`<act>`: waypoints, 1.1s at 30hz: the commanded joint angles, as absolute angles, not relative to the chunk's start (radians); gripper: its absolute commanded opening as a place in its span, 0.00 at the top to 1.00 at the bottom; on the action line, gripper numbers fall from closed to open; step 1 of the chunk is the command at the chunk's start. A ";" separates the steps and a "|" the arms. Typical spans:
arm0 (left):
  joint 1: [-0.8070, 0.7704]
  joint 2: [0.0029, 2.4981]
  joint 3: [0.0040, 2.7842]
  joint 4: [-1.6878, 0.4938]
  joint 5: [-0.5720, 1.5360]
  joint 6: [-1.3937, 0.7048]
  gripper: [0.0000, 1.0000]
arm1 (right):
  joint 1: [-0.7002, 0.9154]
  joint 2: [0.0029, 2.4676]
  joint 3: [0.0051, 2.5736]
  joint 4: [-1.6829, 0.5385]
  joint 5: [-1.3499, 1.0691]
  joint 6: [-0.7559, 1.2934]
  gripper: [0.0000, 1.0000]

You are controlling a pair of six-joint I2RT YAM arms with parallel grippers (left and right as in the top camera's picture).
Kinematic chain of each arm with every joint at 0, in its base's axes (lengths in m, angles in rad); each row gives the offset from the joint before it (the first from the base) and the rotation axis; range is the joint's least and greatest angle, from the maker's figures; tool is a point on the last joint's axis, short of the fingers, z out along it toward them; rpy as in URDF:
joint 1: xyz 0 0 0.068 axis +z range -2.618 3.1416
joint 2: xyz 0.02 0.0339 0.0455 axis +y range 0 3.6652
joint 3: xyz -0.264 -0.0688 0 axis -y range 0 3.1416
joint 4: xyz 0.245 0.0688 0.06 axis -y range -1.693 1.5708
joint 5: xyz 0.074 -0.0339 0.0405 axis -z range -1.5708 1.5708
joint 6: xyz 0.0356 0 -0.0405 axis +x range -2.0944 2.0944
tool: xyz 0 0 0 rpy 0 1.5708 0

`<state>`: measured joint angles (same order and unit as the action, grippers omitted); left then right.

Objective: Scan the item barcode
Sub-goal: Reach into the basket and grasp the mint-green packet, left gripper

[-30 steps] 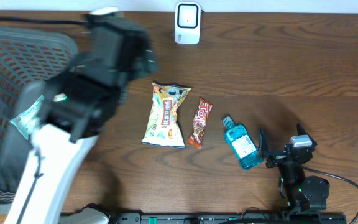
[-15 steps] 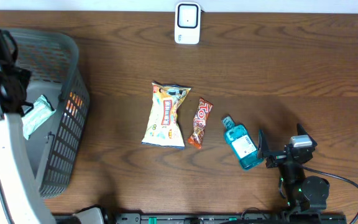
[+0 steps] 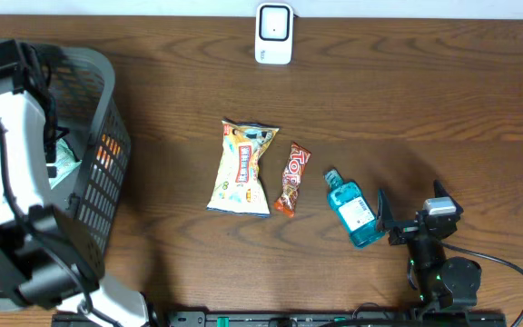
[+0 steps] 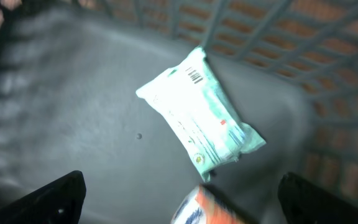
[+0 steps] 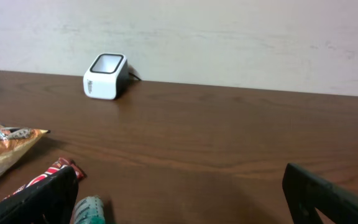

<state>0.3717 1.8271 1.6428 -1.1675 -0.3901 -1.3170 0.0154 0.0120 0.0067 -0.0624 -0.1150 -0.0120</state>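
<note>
Now packet (image 4: 201, 118) lies inside basket (image 3: 107, 177).

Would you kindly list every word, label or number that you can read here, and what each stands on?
"TO", large white letters on the candy bar; the rest unclear.
Snack bag: red lettering, too blurred to read.
Blue bottle: white label, print too small.
Wipes pack in the basket: barcode and fine print, blurred.
Scanner: faint grey lettering, too small to read.
</note>
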 commanded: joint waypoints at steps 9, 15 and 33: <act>0.396 2.033 1.638 -1.122 -0.350 -1.667 0.02 | 0.020 0.007 0.006 -0.065 -0.114 -0.020 0.01; 0.436 2.093 1.638 -1.120 -0.327 -1.704 0.02 | 0.020 0.007 0.006 -0.065 -0.114 -0.020 0.01; 0.494 2.179 1.633 -1.164 -0.220 -1.543 0.66 | 0.020 0.007 0.006 -0.065 -0.114 -0.020 0.01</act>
